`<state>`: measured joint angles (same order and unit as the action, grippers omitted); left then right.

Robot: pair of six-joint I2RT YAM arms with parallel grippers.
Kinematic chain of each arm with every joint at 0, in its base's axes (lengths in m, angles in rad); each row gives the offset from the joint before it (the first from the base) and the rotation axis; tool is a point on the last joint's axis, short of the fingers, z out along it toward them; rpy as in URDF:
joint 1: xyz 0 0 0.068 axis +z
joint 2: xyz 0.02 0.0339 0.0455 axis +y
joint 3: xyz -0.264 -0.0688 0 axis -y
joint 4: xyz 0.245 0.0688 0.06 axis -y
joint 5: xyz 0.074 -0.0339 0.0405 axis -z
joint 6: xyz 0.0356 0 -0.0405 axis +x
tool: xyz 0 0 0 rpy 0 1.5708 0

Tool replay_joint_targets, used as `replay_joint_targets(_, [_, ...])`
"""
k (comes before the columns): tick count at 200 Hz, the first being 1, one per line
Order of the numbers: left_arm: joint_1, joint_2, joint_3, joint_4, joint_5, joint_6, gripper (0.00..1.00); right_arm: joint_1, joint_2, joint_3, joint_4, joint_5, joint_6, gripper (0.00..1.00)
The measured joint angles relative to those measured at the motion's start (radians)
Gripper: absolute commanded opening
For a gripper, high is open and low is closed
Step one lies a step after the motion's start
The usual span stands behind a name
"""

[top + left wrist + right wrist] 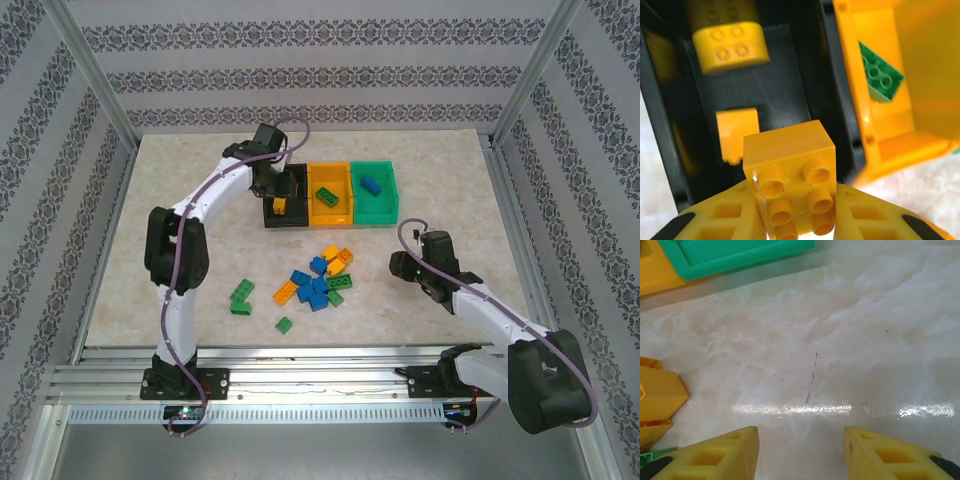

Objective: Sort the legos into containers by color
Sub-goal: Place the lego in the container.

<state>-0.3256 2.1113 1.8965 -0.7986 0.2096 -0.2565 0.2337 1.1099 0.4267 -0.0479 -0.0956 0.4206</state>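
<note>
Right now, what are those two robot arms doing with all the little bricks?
They are sorting toy bricks into three joined bins. The left gripper is pinching a yellow brick above the black bin, which already has two yellow pieces inside. The orange bin holds a green brick and the green bin holds a blue brick. The right gripper hangs open and empty over the table, near the loose pile of bricks.

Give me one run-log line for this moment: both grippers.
left gripper: shut on yellow brick, over black bin | right gripper: open, empty, over bare table | pile of legos: unsorted on table
</note>
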Motion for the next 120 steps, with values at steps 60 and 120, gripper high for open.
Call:
replay_joint_targets(60, [0.029,0.16,0.183,-0.086,0.006,0.021,0.55,0.005,-0.036,-0.019,0.002,0.002,0.0,0.49])
replay_joint_targets(120, [0.029,0.06,0.084,-0.1,0.014,0.022,0.57,0.011,-0.001,-0.021,0.015,0.002,0.0,0.49])
